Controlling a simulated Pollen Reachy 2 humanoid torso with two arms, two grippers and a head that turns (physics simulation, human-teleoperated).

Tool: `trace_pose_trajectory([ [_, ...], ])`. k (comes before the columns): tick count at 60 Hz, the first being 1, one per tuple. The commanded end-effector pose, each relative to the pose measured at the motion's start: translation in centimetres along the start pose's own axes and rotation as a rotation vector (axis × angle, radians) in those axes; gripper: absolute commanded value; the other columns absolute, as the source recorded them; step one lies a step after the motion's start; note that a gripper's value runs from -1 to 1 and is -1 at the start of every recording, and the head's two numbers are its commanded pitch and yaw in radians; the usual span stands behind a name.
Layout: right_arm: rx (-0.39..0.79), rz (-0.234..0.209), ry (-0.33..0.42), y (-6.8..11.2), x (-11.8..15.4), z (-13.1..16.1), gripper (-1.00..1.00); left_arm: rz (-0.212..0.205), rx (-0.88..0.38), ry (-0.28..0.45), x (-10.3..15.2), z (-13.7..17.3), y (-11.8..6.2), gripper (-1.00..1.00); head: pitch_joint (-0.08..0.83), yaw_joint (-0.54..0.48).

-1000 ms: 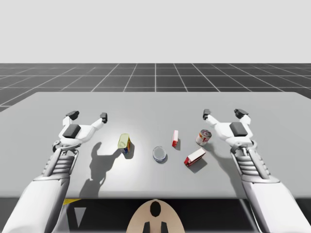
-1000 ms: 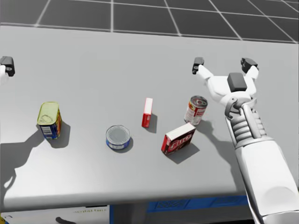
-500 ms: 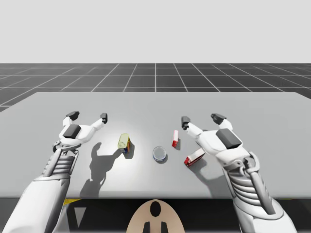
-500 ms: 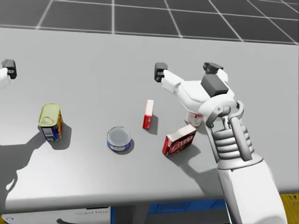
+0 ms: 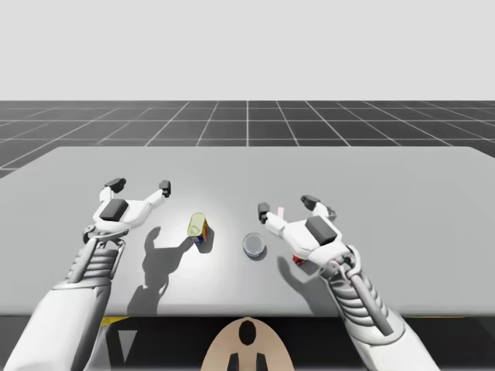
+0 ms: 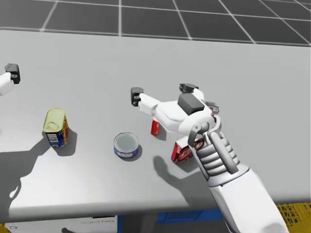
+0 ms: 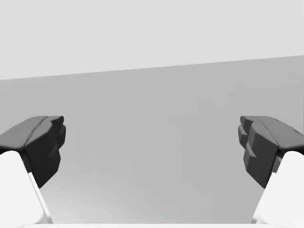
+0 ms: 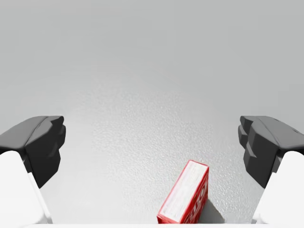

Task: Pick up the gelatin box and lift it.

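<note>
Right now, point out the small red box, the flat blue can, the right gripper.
small red box (image 8: 183, 192): right wrist view, pale face
flat blue can (image 6: 126, 142): head view, lid
right gripper (image 6: 162, 92): head view, between its fingertips

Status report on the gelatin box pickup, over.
Left gripper open, off by itself. Right gripper open, gelatin box below it, untouched. Larger red box close beside, under the wrist.

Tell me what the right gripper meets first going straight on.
Probably the bare table: the small red box lies below the open right gripper, likely under that line.
</note>
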Motion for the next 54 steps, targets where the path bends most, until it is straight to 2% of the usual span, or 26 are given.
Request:
trace_pose_trajectory([
  [1,-0.192,-0.079,0.496,1.9,-1.7,-1.5,-1.0,0.005,0.001,0.002,0.1,0.1,0.0,-1.0,0.637,-0.16],
  [6,-0.226,-0.054,0.539,1.6,-2.8,-2.2,-1.0,0.01,0.001,0.001,0.2,0.1,0.1,-1.0,0.639,-0.15],
  [10,-0.243,-0.051,0.573,1.2,-3.5,-2.6,-1.0,0.014,0.002,0.0,0.2,0.2,0.2,-1.0,0.642,-0.15],
  [18,-0.277,-0.029,0.604,0.6,-4.3,-3.4,-1.0,0.021,0.004,-0.002,0.4,0.3,0.3,-1.0,0.65,-0.15],
  [20,-0.277,-0.042,0.622,0.5,-4.4,-3.6,-1.0,0.023,0.005,-0.002,0.4,0.3,0.3,-1.0,0.652,-0.15],
  [30,-0.273,-0.043,0.66,0.5,-4.5,-4.6,-1.0,0.027,0.006,-0.002,0.4,0.4,0.3,-1.0,0.657,-0.14],
  [47,-0.251,-0.083,0.801,0.4,-5.0,-6.7,-1.0,0.035,0.007,0.0,0.6,0.5,0.5,-1.0,0.668,-0.14],
  [48,-0.258,-0.071,0.801,0.3,-5.2,-6.8,-1.0,0.036,0.007,0.0,0.6,0.6,0.5,-1.0,0.67,-0.14],
  [54,-0.267,-0.063,0.819,0.1,-5.6,-7.2,-1.0,0.038,0.006,-0.001,0.6,0.6,0.5,-1.0,0.675,-0.13],
])
